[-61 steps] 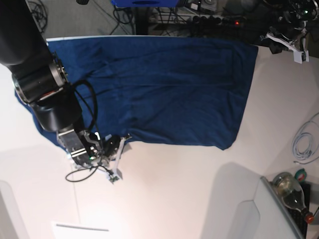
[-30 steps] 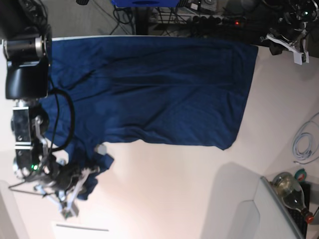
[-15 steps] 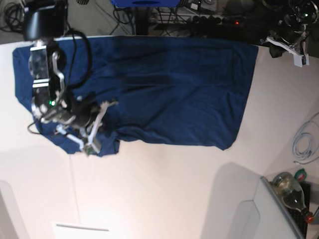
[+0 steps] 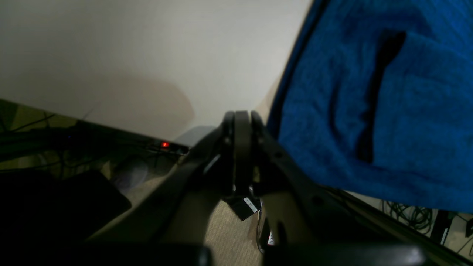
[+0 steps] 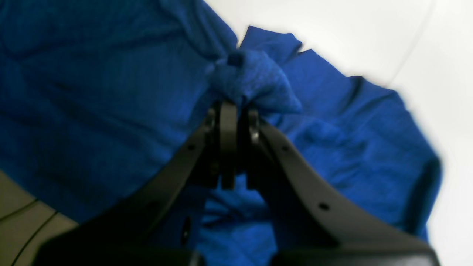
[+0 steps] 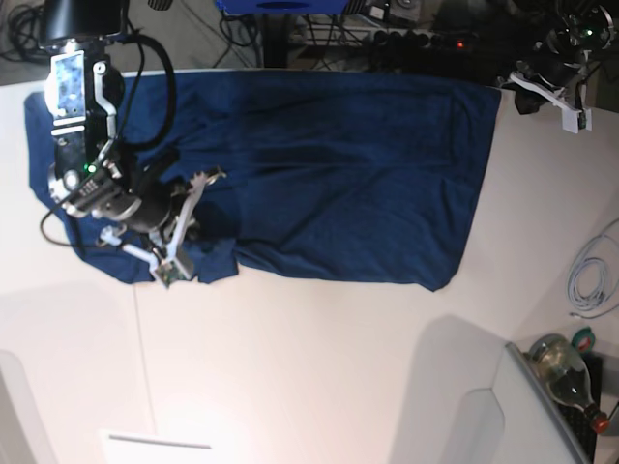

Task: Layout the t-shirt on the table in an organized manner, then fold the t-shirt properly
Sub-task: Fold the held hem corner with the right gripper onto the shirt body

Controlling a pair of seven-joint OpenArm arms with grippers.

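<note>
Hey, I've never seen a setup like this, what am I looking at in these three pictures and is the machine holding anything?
This is a two-armed robot working at a white table. One picture looks down from overhead; the other two come from cameras on each wrist, looking along its tool. A dark blue t-shirt lies spread on the table. The right tool is shut on a bunch of the shirt's cloth near one sleeve. The left tool is shut and empty, poised by the table's far corner beside the shirt's hem. A bottle and a white cable sit off to the side.
</note>
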